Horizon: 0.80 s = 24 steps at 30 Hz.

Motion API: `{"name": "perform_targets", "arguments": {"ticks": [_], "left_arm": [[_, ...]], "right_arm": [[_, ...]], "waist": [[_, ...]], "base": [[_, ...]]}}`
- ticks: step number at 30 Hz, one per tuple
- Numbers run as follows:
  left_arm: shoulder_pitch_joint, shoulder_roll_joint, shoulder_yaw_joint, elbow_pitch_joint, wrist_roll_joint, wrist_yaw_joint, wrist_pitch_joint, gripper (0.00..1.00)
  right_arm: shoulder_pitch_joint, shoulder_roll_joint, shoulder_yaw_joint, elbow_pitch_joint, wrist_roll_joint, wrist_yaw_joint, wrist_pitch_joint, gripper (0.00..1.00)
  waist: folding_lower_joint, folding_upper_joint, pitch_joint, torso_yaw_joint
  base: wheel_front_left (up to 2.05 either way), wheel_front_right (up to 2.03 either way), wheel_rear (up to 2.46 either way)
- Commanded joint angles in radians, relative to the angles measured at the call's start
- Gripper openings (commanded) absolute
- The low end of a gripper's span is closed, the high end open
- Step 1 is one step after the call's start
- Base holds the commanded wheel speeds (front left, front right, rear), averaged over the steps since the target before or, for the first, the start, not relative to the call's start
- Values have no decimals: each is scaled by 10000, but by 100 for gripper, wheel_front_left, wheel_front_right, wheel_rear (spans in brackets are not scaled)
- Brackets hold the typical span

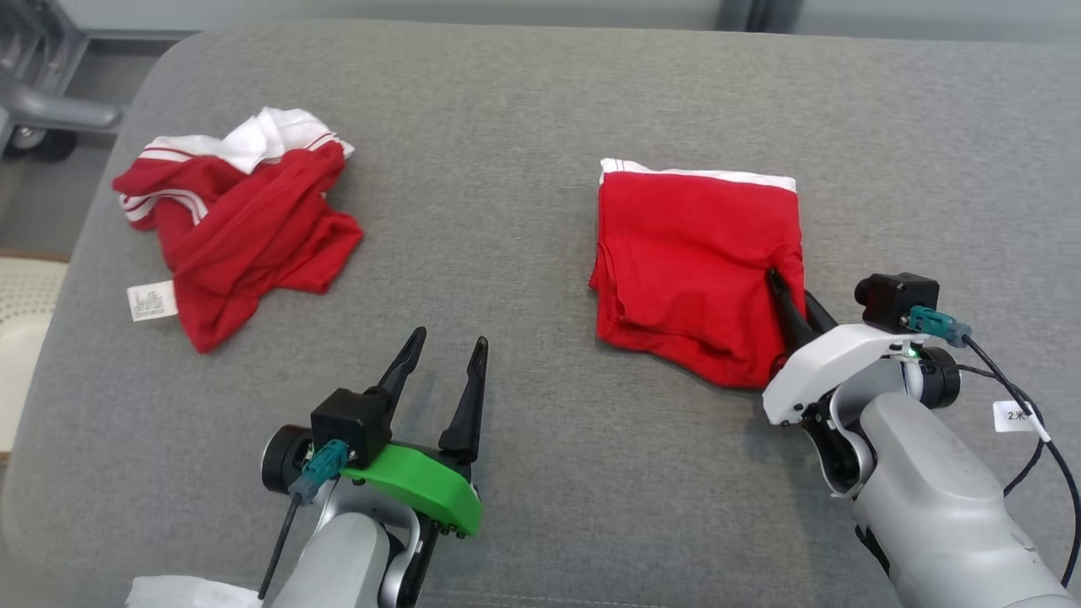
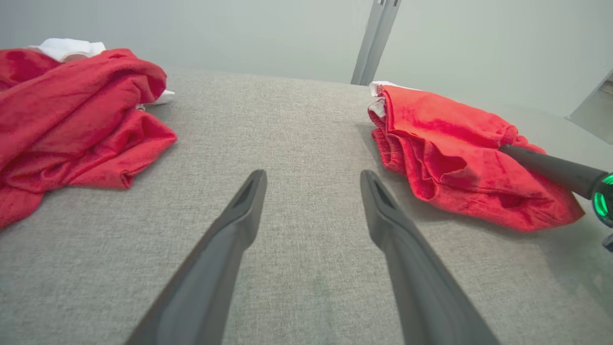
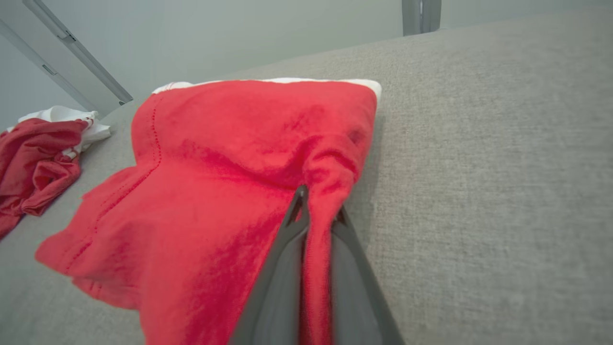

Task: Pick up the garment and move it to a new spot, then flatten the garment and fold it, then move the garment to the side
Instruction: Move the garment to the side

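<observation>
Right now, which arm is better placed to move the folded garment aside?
Right. The right gripper is shut on an edge of the folded garment; the left gripper hangs open over bare cushion, apart from it.

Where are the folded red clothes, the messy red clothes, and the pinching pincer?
Folded red garment (image 1: 692, 253), head view, its flat middle.
Crumpled red garment (image 1: 253, 236), head view, its bunched middle.
Right pincer (image 3: 320, 203), right wrist view, between its fingertips.

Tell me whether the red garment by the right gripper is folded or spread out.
Folded. The garment lies as a compact rectangle with stacked layers along one side; the right gripper pinches its edge.
</observation>
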Motion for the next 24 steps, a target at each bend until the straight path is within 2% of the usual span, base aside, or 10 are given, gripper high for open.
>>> {"name": "perform_targets", "arguments": {"ticks": [1, 2, 11, 17, 21, 24], "left_arm": [[-56, 42, 26, -44, 141, -56, -4, 100], [-56, 42, 26, -44, 141, -56, -4, 100], [-197, 46, 154, -129, 539, -246, -4, 100], [-226, 46, 172, -293, 774, -342, -4, 100], [-236, 48, 76, -391, 836, -407, -4, 100], [-320, 51, -50, -462, 826, -437, -4, 100]], "right_arm": [[230, 46, -9, 10, -78, -5, -5, 0], [230, 46, -9, 10, -78, -5, -5, 0], [438, 222, 162, 46, -186, -5, -5, 0], [570, 463, 385, 125, -76, -5, -5, 0], [638, 560, 484, 104, -39, -5, -5, 0], [723, 581, 553, 50, -23, -5, -5, 0]], "waist": [[0, 0, -472, -1198], [0, 0, -472, -1198], [0, 0, -732, -3886], [0, 0, -732, -5379], [0, 0, -709, -6021], [0, 0, -650, -6250]], "base": [[0, 0, 0], [0, 0, 0], [0, 0, 0], [0, 0, 0], [0, 0, 0], [0, 0, 0]]}}
